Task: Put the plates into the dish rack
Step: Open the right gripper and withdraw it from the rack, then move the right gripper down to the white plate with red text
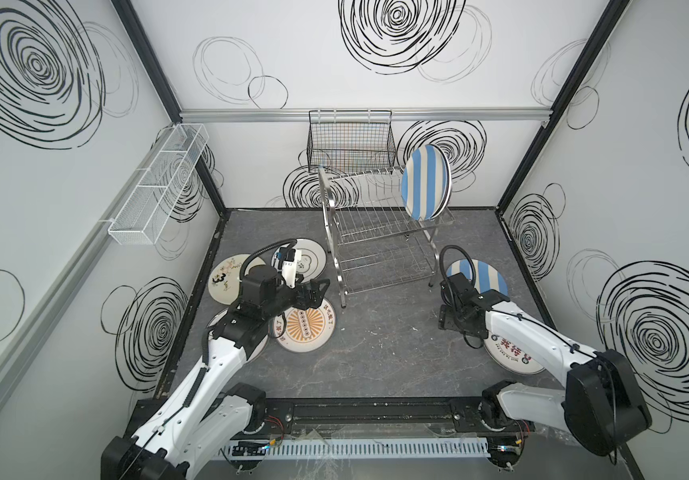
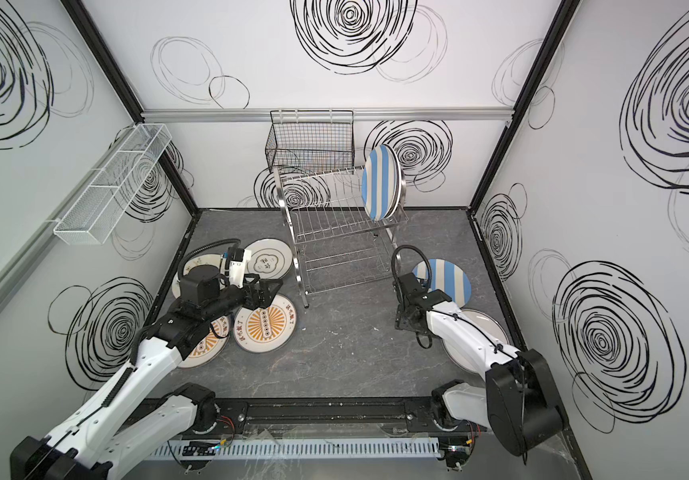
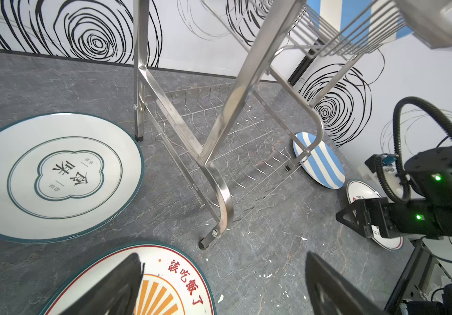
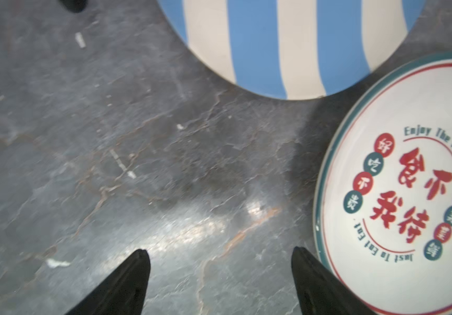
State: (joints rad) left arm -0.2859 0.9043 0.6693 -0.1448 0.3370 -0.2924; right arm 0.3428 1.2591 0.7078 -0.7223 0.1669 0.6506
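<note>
The steel dish rack stands at the back, with one blue-striped plate upright at the right end of its top tier. Other plates lie flat on the floor. On the left are a green-rimmed white one, a cream one and an orange sunburst one. On the right are a striped one and a red-print one. My left gripper hangs open over the sunburst plate's edge. My right gripper is open over bare floor beside the red-print plate.
A black wire basket hangs on the back wall above the rack. A long white mesh basket hangs on the left wall. A second sunburst plate lies partly under the left arm. Walls close in on three sides.
</note>
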